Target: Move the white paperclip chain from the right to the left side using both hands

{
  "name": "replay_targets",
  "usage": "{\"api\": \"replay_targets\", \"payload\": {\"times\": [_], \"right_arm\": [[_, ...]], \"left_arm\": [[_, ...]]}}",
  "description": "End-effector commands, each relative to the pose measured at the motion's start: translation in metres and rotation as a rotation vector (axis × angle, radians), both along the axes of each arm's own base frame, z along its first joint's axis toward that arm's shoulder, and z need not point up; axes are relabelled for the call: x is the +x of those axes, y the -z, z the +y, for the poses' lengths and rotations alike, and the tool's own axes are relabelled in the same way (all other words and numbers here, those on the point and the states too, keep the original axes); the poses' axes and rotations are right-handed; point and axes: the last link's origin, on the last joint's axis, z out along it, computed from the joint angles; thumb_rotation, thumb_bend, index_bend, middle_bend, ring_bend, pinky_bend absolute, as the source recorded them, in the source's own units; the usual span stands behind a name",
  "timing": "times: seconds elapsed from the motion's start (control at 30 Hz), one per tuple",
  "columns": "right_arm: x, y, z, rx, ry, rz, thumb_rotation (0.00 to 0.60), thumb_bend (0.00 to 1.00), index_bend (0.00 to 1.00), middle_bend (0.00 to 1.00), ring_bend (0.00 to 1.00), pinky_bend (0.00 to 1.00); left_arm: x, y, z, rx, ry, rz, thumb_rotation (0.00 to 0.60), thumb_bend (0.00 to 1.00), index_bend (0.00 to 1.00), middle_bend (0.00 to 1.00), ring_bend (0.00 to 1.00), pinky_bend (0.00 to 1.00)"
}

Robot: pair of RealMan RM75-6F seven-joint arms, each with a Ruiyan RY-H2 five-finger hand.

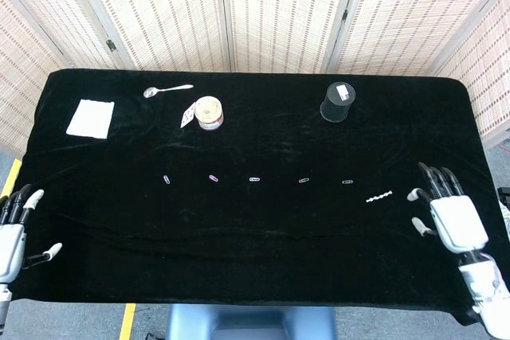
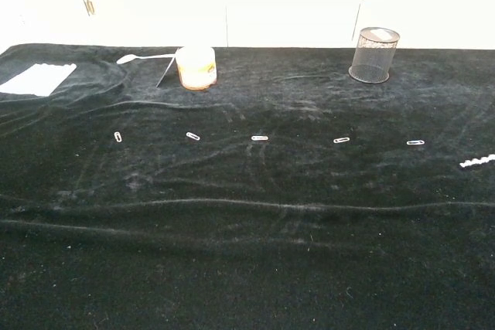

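In the head view the white paperclip chain point(image 1: 379, 196) lies flat on the black tablecloth point(image 1: 263, 252) at the right end of a row of 5 single paperclips point(image 1: 254, 179), so the move to the left side has not begun. The right hand point(image 1: 443, 211) sits near the chain, just to its right and not touching it, fingers spread and holding nothing. The left hand point(image 1: 11, 224) hangs at the table's left edge, well apart from the chain, fingers apart and empty too. By my reading, everything is left to do: grasp the chain, pass or carry it across, set it down at the left. In the chest view neither hand shows; the white paperclip chain point(image 2: 477, 161) rests at the far right edge of the picture, beyond the last single clip, with the mesh pen cup point(image 2: 373, 55) well behind it.
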Motion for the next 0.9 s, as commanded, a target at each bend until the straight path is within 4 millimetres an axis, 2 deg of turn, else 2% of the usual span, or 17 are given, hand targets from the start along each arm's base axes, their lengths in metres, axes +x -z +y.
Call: {"api": "replay_targets", "payload": {"times": [0.03, 0.27, 0.4, 0.67, 0.9], "right_arm": [[-0.004, 0.010, -0.017, 0.029, 0.009, -0.015, 0.600, 0.29, 0.46, 0.00, 0.00, 0.00], [-0.022, 0.038, -0.036, 0.097, 0.037, 0.065, 0.600, 0.29, 0.47, 0.00, 0.00, 0.00], [-0.031, 0.046, -0.048, 0.114, 0.063, 0.087, 0.600, 0.29, 0.47, 0.00, 0.00, 0.00], [-0.029, 0.060, -0.074, 0.151, 0.049, 0.155, 0.600, 0.29, 0.47, 0.00, 0.00, 0.00], [-0.033, 0.076, -0.088, 0.185, 0.057, 0.164, 0.600, 0.34, 0.48, 0.00, 0.00, 0.00]], "left_arm": [[-0.004, -0.002, 0.004, -0.008, -0.016, -0.008, 0.600, 0.19, 0.00, 0.00, 0.03, 0.05], [-0.008, -0.006, 0.013, -0.019, -0.037, -0.026, 0.600, 0.19, 0.00, 0.00, 0.03, 0.05], [-0.010, -0.006, 0.014, -0.032, -0.042, -0.031, 0.600, 0.19, 0.00, 0.00, 0.03, 0.05], [-0.013, -0.006, 0.019, -0.039, -0.060, -0.030, 0.600, 0.24, 0.00, 0.00, 0.03, 0.05], [-0.016, -0.008, 0.022, -0.032, -0.079, -0.036, 0.600, 0.24, 0.00, 0.00, 0.03, 0.05]]}}
